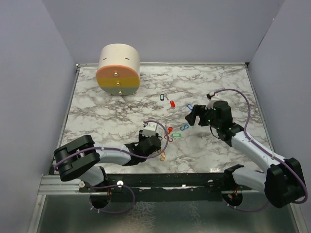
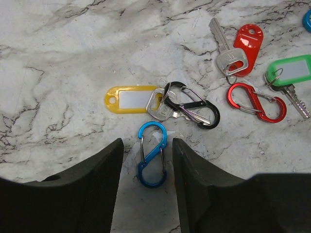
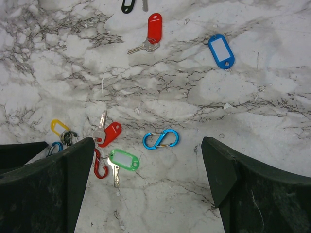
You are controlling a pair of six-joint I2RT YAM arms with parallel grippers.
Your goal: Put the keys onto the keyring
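Note:
My left gripper point(image 2: 147, 145) is low over the marble, open, its fingers on either side of a blue S-shaped clip point(image 2: 153, 154) with a gap on each side. Just beyond lie a yellow tag point(image 2: 127, 99) and its key, hooked on a black S-clip point(image 2: 192, 104). To the right are a red-tagged key point(image 2: 245, 41), a red S-clip point(image 2: 256, 102) and a green-tagged key point(image 2: 291, 72). My right gripper point(image 3: 148, 145) hangs wide open and empty above a second blue S-clip point(image 3: 161, 139). From there I also see the green tag point(image 3: 123, 159) and red tag point(image 3: 111, 133).
A big cream-and-orange cylinder point(image 1: 118, 69) stands at the back left. Farther out lie another red-tagged key point(image 3: 154, 26), a blue tag point(image 3: 221, 50) and a black tag point(image 3: 127, 6). The two grippers point(image 1: 163, 145) point(image 1: 192, 116) flank the key cluster.

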